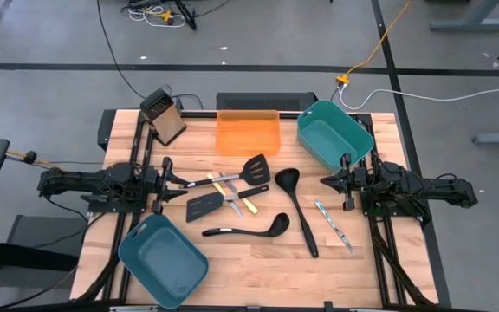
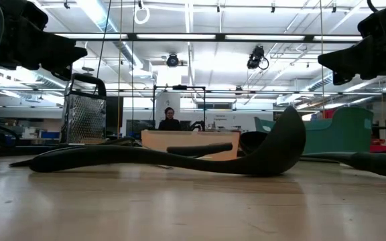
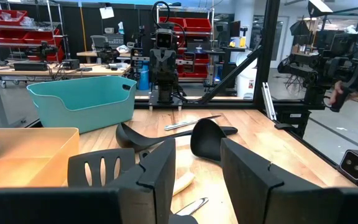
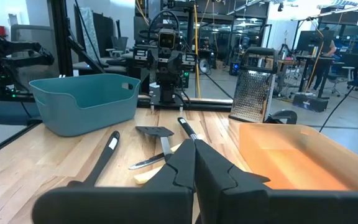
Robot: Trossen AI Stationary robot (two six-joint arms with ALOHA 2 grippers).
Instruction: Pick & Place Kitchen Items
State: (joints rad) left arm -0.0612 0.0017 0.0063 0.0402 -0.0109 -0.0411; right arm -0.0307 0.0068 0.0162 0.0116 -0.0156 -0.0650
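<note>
The kitchen items lie loose mid-table between my two arms. One black slotted spatula (image 1: pixel 255 168) and another (image 1: pixel 204 206) flank yellow-handled pieces (image 1: pixel 233 195). One black ladle (image 1: pixel 299 211) points toward the near edge, and a second ladle (image 1: pixel 246 229) lies crosswise on its side. Slim silver cutlery (image 1: pixel 333 223) rests toward the right. My left gripper (image 1: pixel 183 183) (image 3: pixel 197 158) hovers level at the table's left, open, with nothing between its fingers. My right gripper (image 1: pixel 326 181) (image 4: pixel 194 155) hovers level at the right, shut and holding nothing.
One teal bin (image 1: pixel 334 133) stands at the far right, another (image 1: pixel 163 260) at the near left. An orange tray (image 1: pixel 248 132) sits at the far middle, and a metal grater (image 1: pixel 165 117) at the far left. Bare wood lies near the front edge.
</note>
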